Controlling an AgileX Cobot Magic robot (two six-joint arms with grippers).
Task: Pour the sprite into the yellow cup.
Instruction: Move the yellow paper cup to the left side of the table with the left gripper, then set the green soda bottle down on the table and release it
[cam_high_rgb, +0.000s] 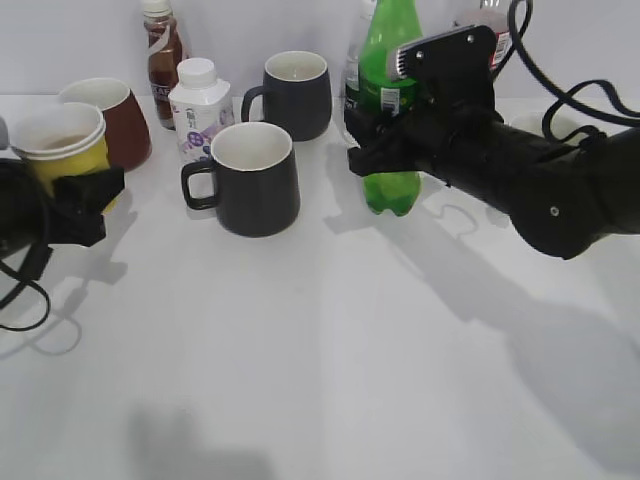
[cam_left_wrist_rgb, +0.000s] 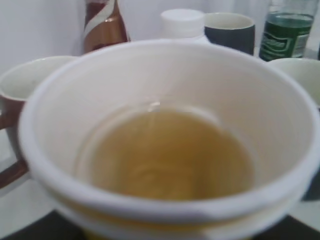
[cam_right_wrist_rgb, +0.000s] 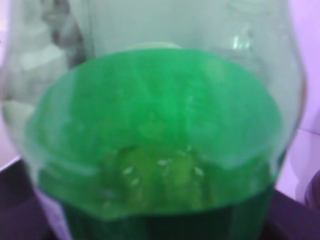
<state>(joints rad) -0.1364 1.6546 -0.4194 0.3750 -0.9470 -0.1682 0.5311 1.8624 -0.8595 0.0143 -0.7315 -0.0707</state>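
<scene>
Exterior view first: the right gripper (cam_high_rgb: 372, 140) is closed around the middle of the sprite (cam_high_rgb: 390, 110), which stands upright and looks lifted a little off the table (cam_high_rgb: 330, 360), at the back right beside the two dark mugs (cam_high_rgb: 245, 178). Far to the left, the left gripper (cam_high_rgb: 85, 200) clasps the yellow cup (cam_high_rgb: 62, 145), upright, just in front of a brown mug (cam_high_rgb: 110, 118); a white milk bottle (cam_high_rgb: 198, 105) and a brown drink bottle (cam_high_rgb: 163, 50) stand between the two sides. Bottle and cup are well apart, so I judge the step in hand to be the setting down after the pour. Left wrist view looks straight into the cup (cam_left_wrist_rgb: 170, 150): white inside, with a yellowish bottom that may be liquid or only the base, I cannot tell; the fingers themselves are hidden below the rim. Right wrist view is filled by the green bottle (cam_right_wrist_rgb: 160, 140), blurred and very close; the jaws do not show here, nor whether the cap is on. Next, the two arms need to set bottle and cup down on the table, then let go of them.
</scene>
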